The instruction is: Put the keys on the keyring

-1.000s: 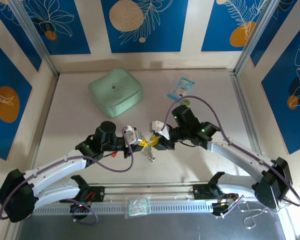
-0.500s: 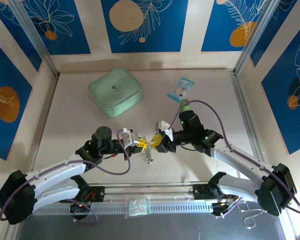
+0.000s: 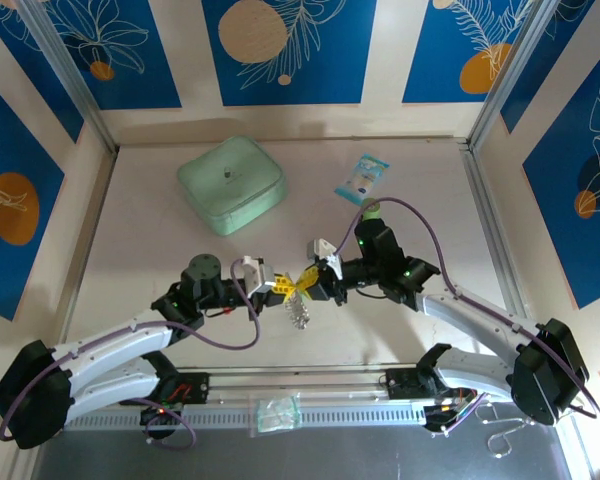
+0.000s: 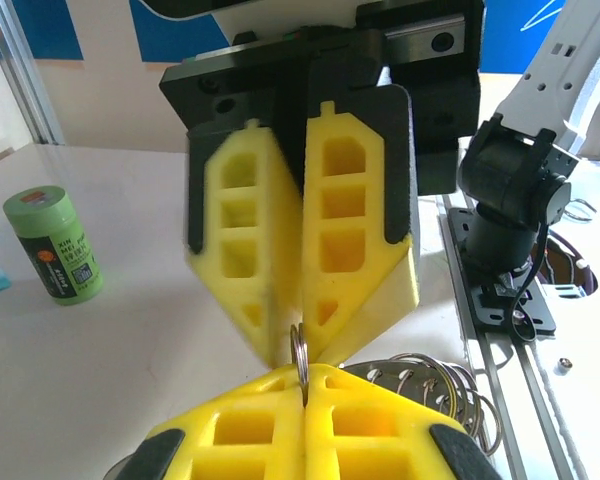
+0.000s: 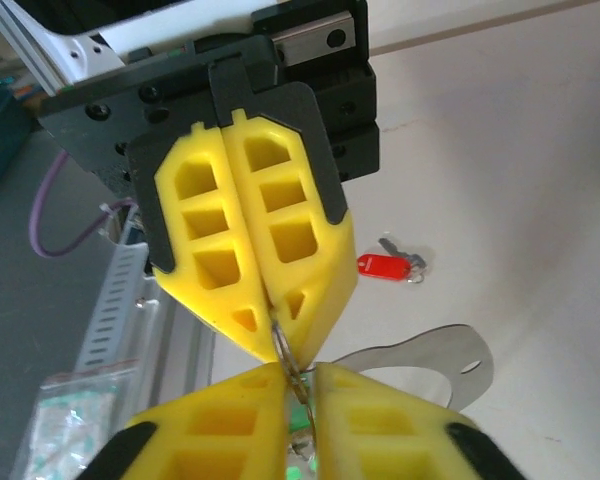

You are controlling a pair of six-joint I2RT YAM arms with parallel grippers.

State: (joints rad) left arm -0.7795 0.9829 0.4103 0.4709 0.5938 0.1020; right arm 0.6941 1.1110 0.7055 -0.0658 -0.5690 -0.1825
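My two grippers meet tip to tip above the table's middle. The left gripper (image 3: 285, 287) (image 4: 302, 378) is shut on a small silvery split ring (image 4: 300, 350) of the keyring. The rest of the keyring, a bunch of silvery rings (image 4: 442, 385) (image 3: 300, 313), hangs below. From the opposite side the right gripper (image 3: 311, 283) (image 5: 300, 378) pinches the same ring (image 5: 285, 350), its jaws nearly together. A red-headed key (image 5: 385, 266) lies on the table beyond the right gripper's fingers. Something green (image 5: 302, 442) shows under the ring; I cannot tell what it is.
A mint-green square pouch (image 3: 230, 185) sits at the back left and a small printed packet (image 3: 362, 178) at the back right. A green upright cylinder (image 4: 55, 245) stands near the right arm's elbow. A slotted rail (image 3: 310, 412) runs along the near edge.
The right gripper's jaws have come together on the split ring. Both wrists shifted slightly, and the hanging rings swung a little.
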